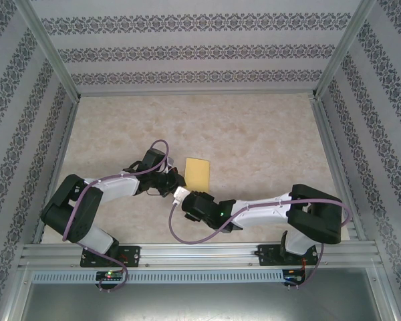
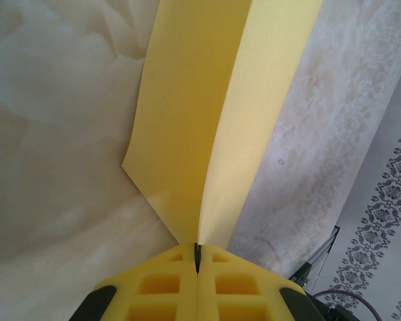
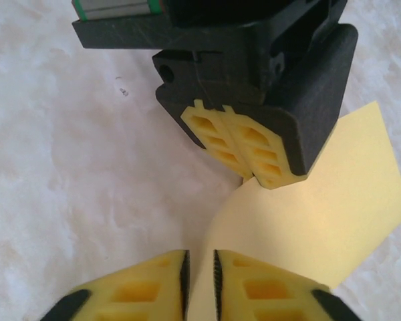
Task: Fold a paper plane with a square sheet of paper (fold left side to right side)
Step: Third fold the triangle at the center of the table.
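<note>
The left claw (image 2: 197, 253) is pressed together, pinching a corner of the yellow paper (image 2: 200, 120). The right claw (image 3: 200, 261) is nearly closed at the paper's edge; I cannot tell whether it grips. The paper sits mid-table (image 1: 267, 134), doubled over with one flap raised. The side fold looks begun but not flattened, and the pointed folds remain.

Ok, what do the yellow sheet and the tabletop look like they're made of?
The yellow sheet: thin matte paper, going by how it bends into a V along a fold line. The tabletop: hard beige surface with cloudy marble-like veining and a faint sheen. It could be stone or printed laminate, can't tell.
</note>
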You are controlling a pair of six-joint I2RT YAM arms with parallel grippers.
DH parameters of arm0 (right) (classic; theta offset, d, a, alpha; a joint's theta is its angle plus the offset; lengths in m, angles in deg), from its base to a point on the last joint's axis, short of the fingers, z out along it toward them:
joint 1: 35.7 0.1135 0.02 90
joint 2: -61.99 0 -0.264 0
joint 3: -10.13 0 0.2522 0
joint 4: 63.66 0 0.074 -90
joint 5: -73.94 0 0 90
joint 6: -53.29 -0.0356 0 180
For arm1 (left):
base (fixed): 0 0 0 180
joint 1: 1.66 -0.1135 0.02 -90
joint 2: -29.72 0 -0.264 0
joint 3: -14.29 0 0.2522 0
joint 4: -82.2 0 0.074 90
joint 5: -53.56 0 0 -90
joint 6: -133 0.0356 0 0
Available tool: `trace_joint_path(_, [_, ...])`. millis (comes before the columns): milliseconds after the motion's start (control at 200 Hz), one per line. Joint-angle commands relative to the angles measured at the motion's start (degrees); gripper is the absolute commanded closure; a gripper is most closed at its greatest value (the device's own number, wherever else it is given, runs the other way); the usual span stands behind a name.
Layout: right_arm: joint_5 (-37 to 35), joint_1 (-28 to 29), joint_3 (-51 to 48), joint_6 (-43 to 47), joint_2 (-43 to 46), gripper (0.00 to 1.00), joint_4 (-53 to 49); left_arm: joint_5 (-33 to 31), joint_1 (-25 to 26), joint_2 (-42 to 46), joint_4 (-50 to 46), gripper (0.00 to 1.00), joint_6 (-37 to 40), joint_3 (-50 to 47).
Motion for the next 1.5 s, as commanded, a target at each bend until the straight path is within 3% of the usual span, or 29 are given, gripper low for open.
trace_joint_path(0, [2.11, -1.40, -0.04, -0.75, 2.49, 0.96, -0.65, -0.67, 0.73, 0.56, -2.28, 1.00, 0.99, 0.99])
trace_joint_path(75, [4.67, -2.72, -0.77, -1.35, 3.53, 1.00, -1.13, -1.88, 0.73, 1.07, -4.64, 0.99, 2.50, 1.68])
trace_joint_path(315, [13.21, -6.62, -3.80, -3.42, 7.35, 1.00, -2.32, -7.32, 0.21, 5.35, -16.85, 0.64, 10.96, 5.70])
trace_joint_path(440, [16.49, -8.36, -5.21, -4.45, 8.43, 1.00, -2.09, -8.96, -1.00, 7.97, -20.21, 0.60, 13.53, 7.37])
trace_joint_path(555, [19.00, -9.68, -6.29, -5.75, 8.98, 1.00, -0.95, -7.72, -1.16, 6.53, -19.78, 0.66, 15.90, 10.16])
trace_joint_path(744, [21.21, -10.18, -6.21, -6.56, 8.22, 1.00, -0.22, -3.15, -1.05, -3.74, -17.89, 0.80, 19.99, 18.31])
trace_joint_path(1089, [24.61, -11.91, -4.47, -8.01, 5.55, 1.00, -0.18, 1.17, 0.46, -22.20, -15.41, 0.85, 23.62, 30.78])
trace_joint_path(1499, [31.94, -18.55, -4.18, -13.75, 4.36, 1.00, 0.21, -1.02, 0.81, -28.79, -17.25, 0.90, 25.17, 32.47])
